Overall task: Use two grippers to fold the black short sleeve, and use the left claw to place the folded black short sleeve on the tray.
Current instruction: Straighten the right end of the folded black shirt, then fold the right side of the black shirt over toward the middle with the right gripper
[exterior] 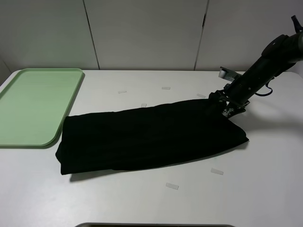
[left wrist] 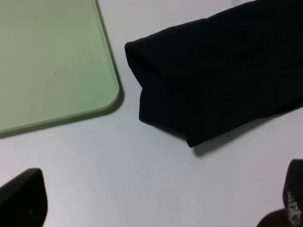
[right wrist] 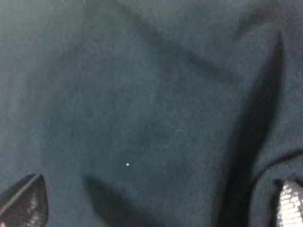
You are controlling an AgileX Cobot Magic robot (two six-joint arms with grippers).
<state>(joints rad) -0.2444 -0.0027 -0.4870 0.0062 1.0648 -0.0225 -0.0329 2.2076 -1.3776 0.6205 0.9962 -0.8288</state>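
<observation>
The black short sleeve (exterior: 147, 137) lies on the white table as a long band folded lengthwise, its left end close to the tray (exterior: 33, 106). My right gripper (exterior: 226, 108) rests on the shirt's far right end. In the right wrist view black cloth (right wrist: 142, 113) fills the frame and the right gripper (right wrist: 154, 203) has its fingertips wide apart, with a fold of cloth by one finger (right wrist: 289, 205). My left gripper (left wrist: 156, 203) is open above bare table, near the shirt's left end (left wrist: 213, 80) and the tray's corner (left wrist: 57, 71). The left arm is out of the exterior view.
Several small white tape strips lie on the table, such as one (exterior: 217, 171) in front of the shirt and one (exterior: 122, 91) behind it. A white panelled wall stands behind the table. A dark edge (exterior: 156, 225) shows at the near table border.
</observation>
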